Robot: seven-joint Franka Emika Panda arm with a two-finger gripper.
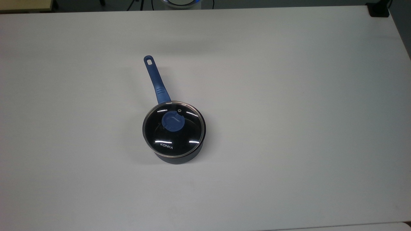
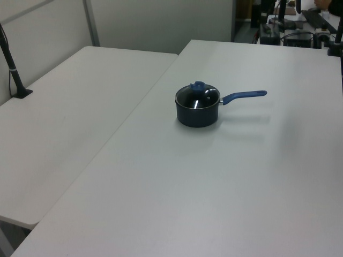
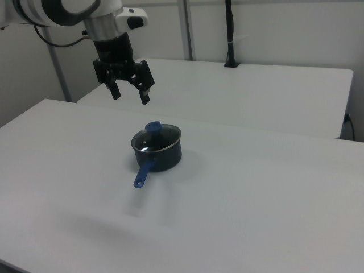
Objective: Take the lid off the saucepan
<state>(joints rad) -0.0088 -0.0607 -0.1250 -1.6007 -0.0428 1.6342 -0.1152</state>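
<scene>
The dark saucepan [image 1: 179,158] [image 2: 197,115] [image 3: 165,158] stands near the middle of the white table, its long blue handle [image 1: 156,82] [image 2: 244,96] [image 3: 144,170] pointing toward the top view's upper left. The glass lid [image 1: 189,131] [image 2: 209,97] [image 3: 166,135] with a blue knob [image 1: 173,121] [image 2: 198,86] [image 3: 152,126] and "KONKA" lettering rests on the pan. In the right view my gripper [image 3: 130,94] hangs open in the air, well above the pan and toward the right view's left of it, holding nothing.
The white table [image 1: 289,96] stretches wide around the pan. A second table [image 2: 69,123] adjoins it at the left view's left. A black post [image 3: 230,34] stands on the far table in the right view; another [image 2: 12,64] shows in the left view.
</scene>
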